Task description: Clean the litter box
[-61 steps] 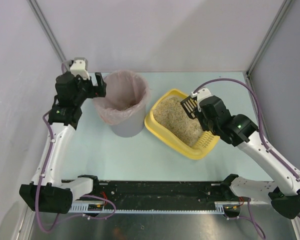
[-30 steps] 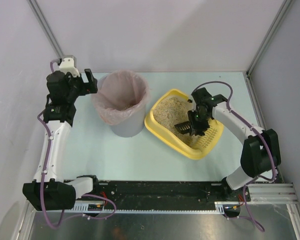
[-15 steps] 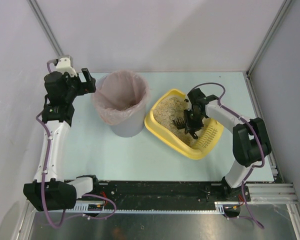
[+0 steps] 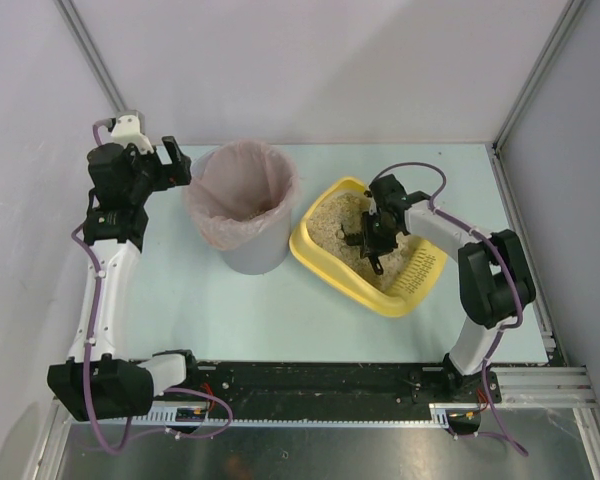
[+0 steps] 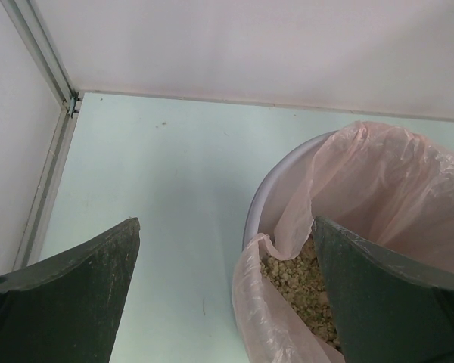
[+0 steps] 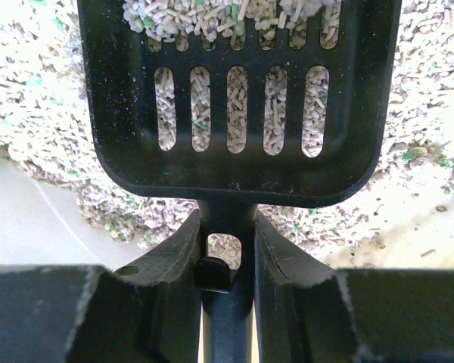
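The yellow litter box (image 4: 318,266) lies right of centre, with beige litter (image 4: 332,222) in it. My right gripper (image 4: 378,232) reaches down into it, shut on the handle of a black slotted scoop (image 4: 363,240). In the right wrist view the scoop (image 6: 238,98) lies flat over the litter (image 6: 30,98) with pellets on its far part. Its handle is clamped at my right gripper (image 6: 227,231), and a bare patch of the litter box (image 6: 23,212) shows on the left. My left gripper (image 4: 173,163) hangs open beside the bin's left rim.
A grey round bin (image 4: 242,212) with a pink bag liner stands left of the litter box. In the left wrist view the liner (image 5: 363,181) holds dumped litter clumps (image 5: 291,280) and my left gripper (image 5: 225,223) straddles the rim. Walls close in on the left and behind.
My right arm came down from above the box and has pushed the scoop through the litter toward its far left end. The left gripper backed slightly off the bin, then held still.
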`<state>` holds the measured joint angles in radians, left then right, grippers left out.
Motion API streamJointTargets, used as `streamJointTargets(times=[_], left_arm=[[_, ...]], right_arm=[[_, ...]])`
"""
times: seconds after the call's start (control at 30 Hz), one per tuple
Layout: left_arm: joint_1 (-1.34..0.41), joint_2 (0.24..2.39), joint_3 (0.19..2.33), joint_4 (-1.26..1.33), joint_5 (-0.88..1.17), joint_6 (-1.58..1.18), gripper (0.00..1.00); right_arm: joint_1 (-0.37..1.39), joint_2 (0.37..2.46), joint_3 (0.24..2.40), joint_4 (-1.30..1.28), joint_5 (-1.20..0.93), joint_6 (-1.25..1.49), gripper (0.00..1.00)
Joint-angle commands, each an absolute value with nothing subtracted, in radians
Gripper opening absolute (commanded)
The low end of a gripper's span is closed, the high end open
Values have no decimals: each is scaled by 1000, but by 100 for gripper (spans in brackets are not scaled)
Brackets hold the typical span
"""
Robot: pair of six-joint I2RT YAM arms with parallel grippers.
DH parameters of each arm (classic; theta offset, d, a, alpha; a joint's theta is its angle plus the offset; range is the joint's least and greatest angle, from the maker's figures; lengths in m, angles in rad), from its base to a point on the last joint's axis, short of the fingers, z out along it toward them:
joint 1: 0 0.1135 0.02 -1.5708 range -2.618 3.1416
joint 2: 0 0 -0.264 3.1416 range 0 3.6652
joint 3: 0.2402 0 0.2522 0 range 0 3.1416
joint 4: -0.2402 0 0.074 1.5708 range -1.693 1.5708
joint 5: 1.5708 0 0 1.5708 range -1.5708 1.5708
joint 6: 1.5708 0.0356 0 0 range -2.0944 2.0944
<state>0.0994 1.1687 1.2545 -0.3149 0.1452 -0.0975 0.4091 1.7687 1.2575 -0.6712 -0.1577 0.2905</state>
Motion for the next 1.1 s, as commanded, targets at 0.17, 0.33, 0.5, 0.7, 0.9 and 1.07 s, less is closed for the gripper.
streamJointTargets(times=[0.17, 0.33, 0.5, 0.7, 0.9, 1.07], left_arm=[[117, 1172, 1247, -279, 178, -109, 100], [117, 1174, 1247, -278, 181, -112, 100], [117, 1172, 1247, -278, 189, -115, 100], [117, 1170, 1247, -278, 196, -115, 100], [118, 1170, 1247, -270, 247, -112, 100], [118, 1164, 1238, -264, 250, -121, 100]], right_arm=[[422, 1809, 1270, -471, -63, 324, 0], [456, 1798, 1270, -453, -20, 304, 0], [485, 1770, 1266, -459, -2, 276, 0], [482, 1704, 1238, -494, -8, 239, 0], [469, 1635, 1210, -598, -49, 150, 0], [440, 1582, 1197, -670, -115, 86, 0]])
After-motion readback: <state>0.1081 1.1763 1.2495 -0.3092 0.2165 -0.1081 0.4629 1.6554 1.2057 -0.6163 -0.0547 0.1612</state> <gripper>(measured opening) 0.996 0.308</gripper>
